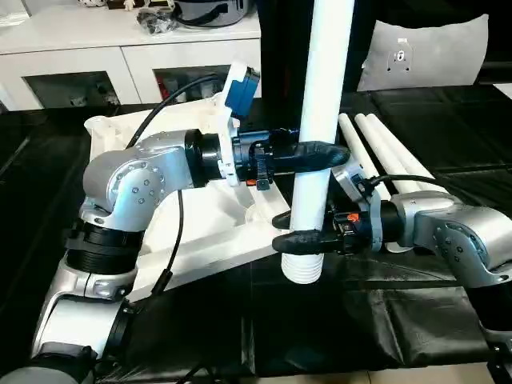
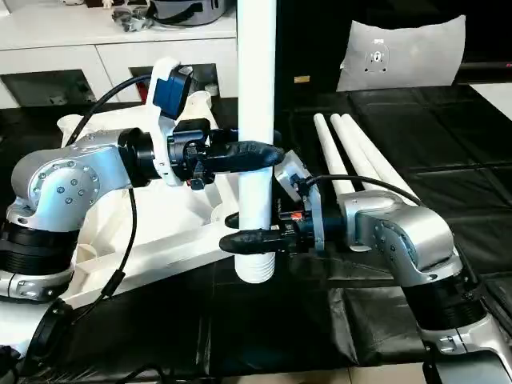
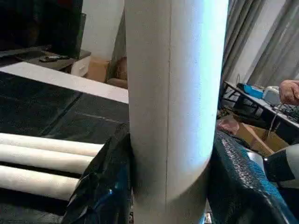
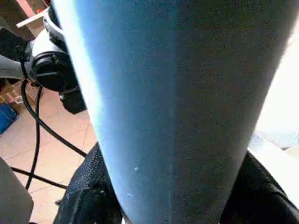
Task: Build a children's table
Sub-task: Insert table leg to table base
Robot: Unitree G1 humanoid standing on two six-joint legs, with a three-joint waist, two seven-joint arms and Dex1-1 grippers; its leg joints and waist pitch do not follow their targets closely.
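One white table leg (image 1: 324, 80) stands upright in mid-air, its ribbed lower end (image 1: 302, 270) just above the black table surface. My left gripper (image 1: 324, 156) is shut on it about halfway up, black fingers (image 3: 100, 186) pressed against both sides. Lower down, my right gripper (image 1: 300, 230) grips the same leg (image 4: 177, 93) just above the ribbed end, a finger tight on either side. The white tabletop (image 1: 200, 240) lies underside up behind and to the left, beneath my left forearm. Three more legs (image 1: 384, 152) lie side by side at the right.
A white cabinet (image 1: 120, 48) with glass doors stands at the back left. A grey-white cushion (image 1: 424, 52) leans at the back right. Black sheeting (image 1: 360, 320) covers the table. A person's hand (image 3: 289, 91) shows far off in the left wrist view.
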